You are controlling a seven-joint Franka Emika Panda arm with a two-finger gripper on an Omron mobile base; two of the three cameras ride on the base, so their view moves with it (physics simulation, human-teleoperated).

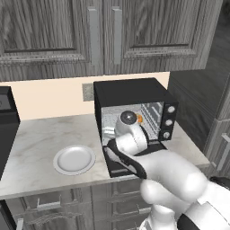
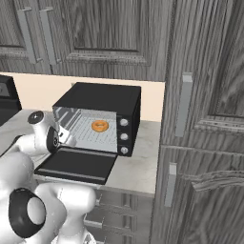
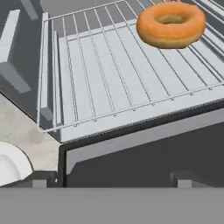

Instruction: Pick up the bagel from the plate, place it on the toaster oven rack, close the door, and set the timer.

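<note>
The orange-brown bagel lies on the silver wire toaster oven rack, toward its back right inside the black toaster oven. It also shows through the opening as the bagel. The black door hangs fully open, flat in front of the oven. My gripper is open and holds nothing, hovering over the door in front of the rack's left half, well clear of the bagel. The white plate sits bare on the counter left of the oven; its edge is the plate.
Three knobs run down the oven's right panel. A black appliance stands at the counter's left end. Grey wood-grain cabinets hang overhead and a tall cabinet closes the right side. My arm hides most of the door in the left base view.
</note>
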